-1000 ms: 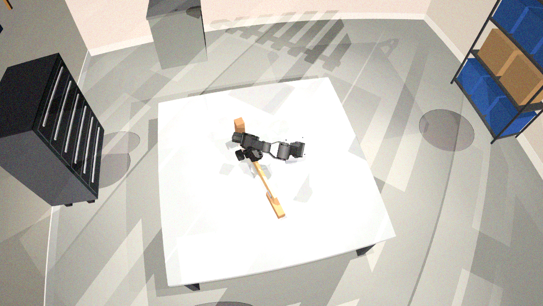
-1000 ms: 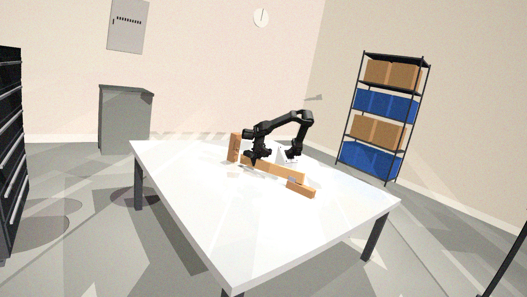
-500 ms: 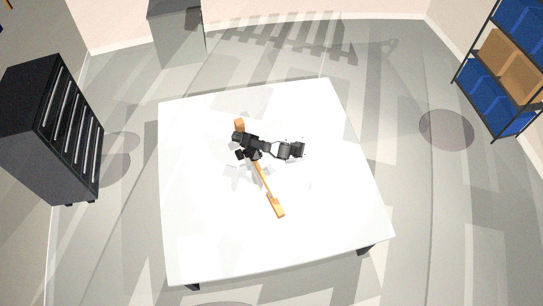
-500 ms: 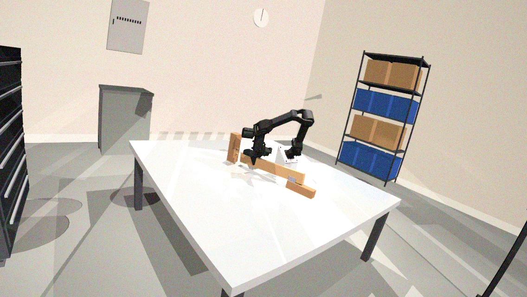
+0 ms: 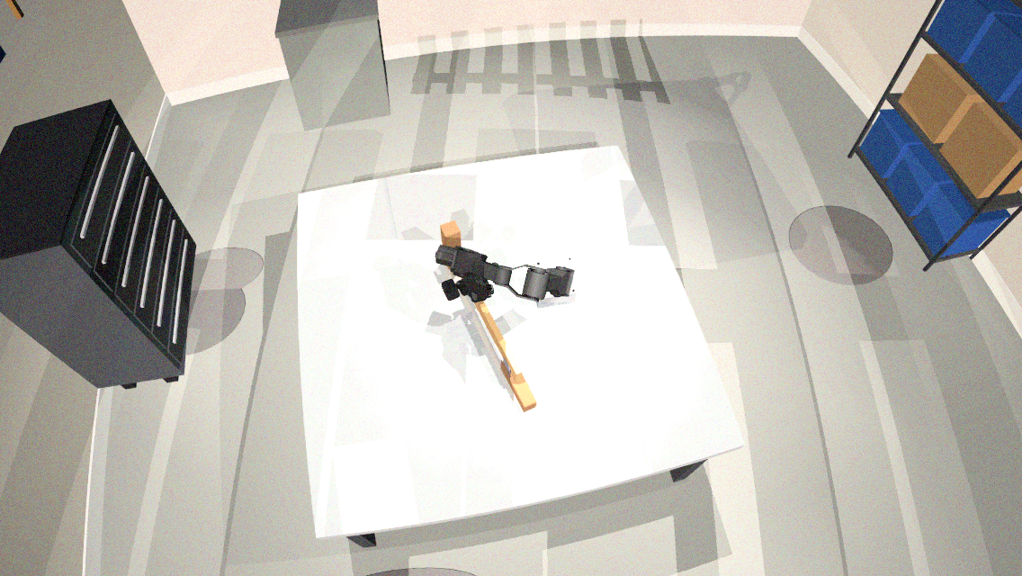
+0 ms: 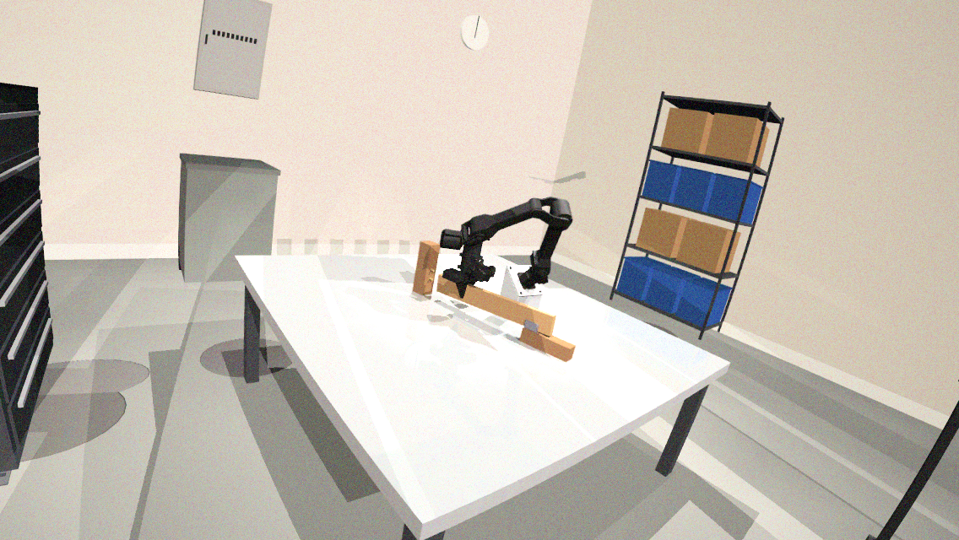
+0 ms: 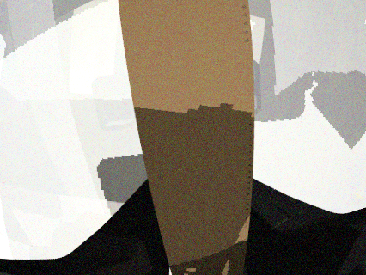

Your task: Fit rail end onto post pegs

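Observation:
The rail [image 5: 492, 328] [image 6: 503, 305] [image 7: 189, 64] runs from the footboard block [image 5: 525, 395] [image 6: 551, 346] toward the upright post [image 5: 450, 231] [image 6: 424, 268]. Its far end sits at the grey bracket [image 6: 530, 326] on the block. Its near end stands a little above the table, close to the post, with a narrow gap visible in the exterior view. Pegs [image 6: 431, 272] show on the post's rail-facing side. My gripper [image 6: 463, 289] [image 7: 188, 175] is shut on the rail near that end, one finger on each side. The rail's end holes are hidden, so peg alignment cannot be told.
The white table [image 5: 607, 429] [image 6: 402, 402] carries everything. The arm's base [image 6: 522, 288] stands behind the rail, with the arm arching over toward the post. A drawer cabinet [image 5: 85, 236] and a shelf rack [image 6: 690, 255] stand off the table.

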Tool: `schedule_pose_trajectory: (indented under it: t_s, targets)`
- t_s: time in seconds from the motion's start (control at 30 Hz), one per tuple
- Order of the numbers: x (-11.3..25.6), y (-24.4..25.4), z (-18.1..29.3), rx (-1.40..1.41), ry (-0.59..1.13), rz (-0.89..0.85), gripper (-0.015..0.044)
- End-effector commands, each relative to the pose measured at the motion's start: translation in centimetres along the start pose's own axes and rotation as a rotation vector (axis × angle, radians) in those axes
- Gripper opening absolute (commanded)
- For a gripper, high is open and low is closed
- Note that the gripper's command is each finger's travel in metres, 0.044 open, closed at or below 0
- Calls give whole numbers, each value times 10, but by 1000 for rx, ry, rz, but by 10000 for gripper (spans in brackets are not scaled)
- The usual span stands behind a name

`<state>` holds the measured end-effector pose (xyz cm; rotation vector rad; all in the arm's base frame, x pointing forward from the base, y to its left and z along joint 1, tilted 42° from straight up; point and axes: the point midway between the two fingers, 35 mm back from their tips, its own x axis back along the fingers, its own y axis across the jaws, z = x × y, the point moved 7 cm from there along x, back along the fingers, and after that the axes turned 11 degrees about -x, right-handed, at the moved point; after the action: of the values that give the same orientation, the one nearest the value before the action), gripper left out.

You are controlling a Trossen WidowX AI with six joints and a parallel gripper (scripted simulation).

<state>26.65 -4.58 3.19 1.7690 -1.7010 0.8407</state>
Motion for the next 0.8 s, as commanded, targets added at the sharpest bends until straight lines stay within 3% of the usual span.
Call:
schedule_pose_trajectory:
  t_s: [0.0,0.77]
  targets:
    - [8,-2,0,3,1,21,0]
    - [19,-1,0,2,1,21,0]
